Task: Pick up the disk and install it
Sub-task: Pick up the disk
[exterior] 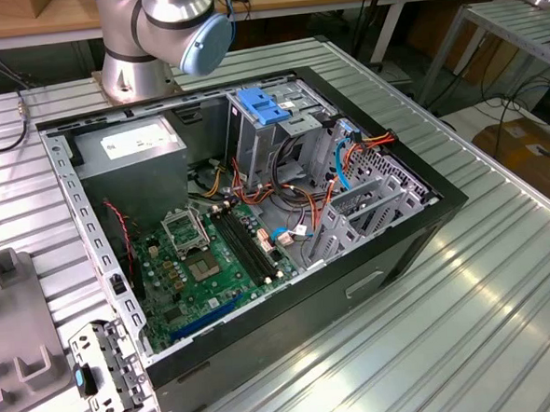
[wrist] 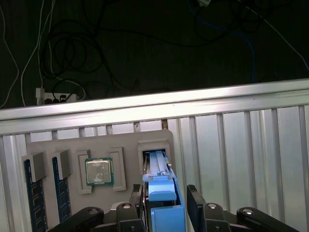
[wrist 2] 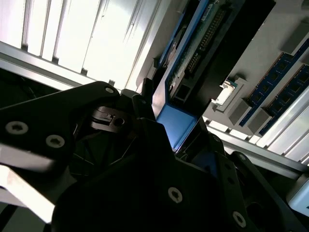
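The disk (wrist: 161, 191) stands on edge in its blue carrier, its far end in a slot of the grey parts tray (wrist: 128, 145). My gripper (wrist: 165, 207) straddles its near end, and a black finger (wrist: 194, 199) is on each side of the carrier, but it is not yet shut on the disk. In the second wrist view the disk's circuit-board side (wrist 2: 195, 58) and blue carrier end (wrist 2: 174, 123) run between the dark gripper parts. The exterior view holds the arm's base (exterior: 166, 26) behind the open computer case (exterior: 426, 225), with a blue bracket on the grey drive bay (exterior: 264, 106).
The tray also carries a processor (wrist: 99, 171) and two memory sticks (wrist: 29, 193). Its corner (exterior: 10, 306) lies at the exterior view's left, near a loose metal bracket (exterior: 103, 371). Inside the case are the motherboard (exterior: 203, 257), the power supply (exterior: 127, 145) and cable bundles (exterior: 347, 155).
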Motion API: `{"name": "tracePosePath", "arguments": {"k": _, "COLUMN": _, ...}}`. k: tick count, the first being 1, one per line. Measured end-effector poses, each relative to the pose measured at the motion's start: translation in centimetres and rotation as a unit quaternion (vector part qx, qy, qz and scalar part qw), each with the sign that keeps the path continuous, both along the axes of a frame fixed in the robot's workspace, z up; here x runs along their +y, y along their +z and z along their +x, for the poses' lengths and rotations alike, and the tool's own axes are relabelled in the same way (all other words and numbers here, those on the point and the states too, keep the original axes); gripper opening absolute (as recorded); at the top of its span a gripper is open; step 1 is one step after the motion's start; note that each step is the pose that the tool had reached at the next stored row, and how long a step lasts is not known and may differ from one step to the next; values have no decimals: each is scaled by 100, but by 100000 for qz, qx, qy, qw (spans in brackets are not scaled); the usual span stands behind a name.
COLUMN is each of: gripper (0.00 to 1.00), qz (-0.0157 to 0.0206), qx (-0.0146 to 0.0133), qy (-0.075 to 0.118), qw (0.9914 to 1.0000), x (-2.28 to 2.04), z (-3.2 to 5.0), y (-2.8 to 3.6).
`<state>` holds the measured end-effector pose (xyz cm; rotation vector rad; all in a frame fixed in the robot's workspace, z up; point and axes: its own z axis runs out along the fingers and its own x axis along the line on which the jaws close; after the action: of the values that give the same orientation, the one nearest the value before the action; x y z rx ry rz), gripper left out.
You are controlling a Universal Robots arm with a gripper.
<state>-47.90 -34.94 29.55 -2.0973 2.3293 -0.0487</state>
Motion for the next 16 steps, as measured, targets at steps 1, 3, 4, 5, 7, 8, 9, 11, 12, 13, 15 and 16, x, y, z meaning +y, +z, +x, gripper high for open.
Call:
{"name": "tracePosePath", "arguments": {"k": 1, "gripper": 49, "qz": -1, "qx": 3, "qy": 1, "qw": 100000, "x": 0, "z": 0, "y": 0}}
{"name": "tracePosePath", "arguments": {"k": 3, "gripper": 47, "qz": 1, "qx": -1, "qy": 2, "qw": 100000, "x": 0, "z": 0, "y": 0}}
{"name": "tracePosePath", "arguments": {"k": 4, "gripper": 40, "qz": 2, "qx": 2, "qy": 1, "qw": 100000, "x": 0, "z": 0, "y": 0}}
{"name": "tracePosePath", "arguments": {"k": 5, "gripper": 40, "qz": 1, "qx": 1, "qy": 1, "qw": 100000, "x": 0, "z": 0, "y": 0}}
{"name": "tracePosePath", "arguments": {"k": 7, "gripper": 40, "qz": 6, "qx": -6, "qy": 2, "qw": 100000, "x": -3, "z": 0, "y": -2}}
{"name": "tracePosePath", "arguments": {"k": 8, "gripper": 40, "qz": 7, "qx": -11, "qy": 5, "qw": 100000, "x": -12, "z": 0, "y": -3}}
{"name": "tracePosePath", "arguments": {"k": 9, "gripper": 40, "qz": 5, "qx": -4, "qy": 4, "qw": 100000, "x": -16, "z": 0, "y": -2}}
{"name": "tracePosePath", "arguments": {"k": 11, "gripper": 40, "qz": 1, "qx": 1, "qy": -5, "qw": 100000, "x": -16, "z": 0, "y": -2}}
{"name": "tracePosePath", "arguments": {"k": 12, "gripper": 40, "qz": -2, "qx": 6, "qy": -3, "qw": 100000, "x": -16, "z": 0, "y": -3}}
{"name": "tracePosePath", "arguments": {"k": 13, "gripper": 40, "qz": 0, "qx": 4, "qy": 1, "qw": 100000, "x": -17, "z": 0, "y": -4}}
{"name": "tracePosePath", "arguments": {"k": 15, "gripper": 39, "qz": 0, "qx": 2, "qy": 0, "qw": 100000, "x": -17, "z": 0, "y": -6}}
{"name": "tracePosePath", "arguments": {"k": 16, "gripper": 38, "qz": 0, "qx": 1, "qy": 2, "qw": 100000, "x": -17, "z": 0, "y": -6}}
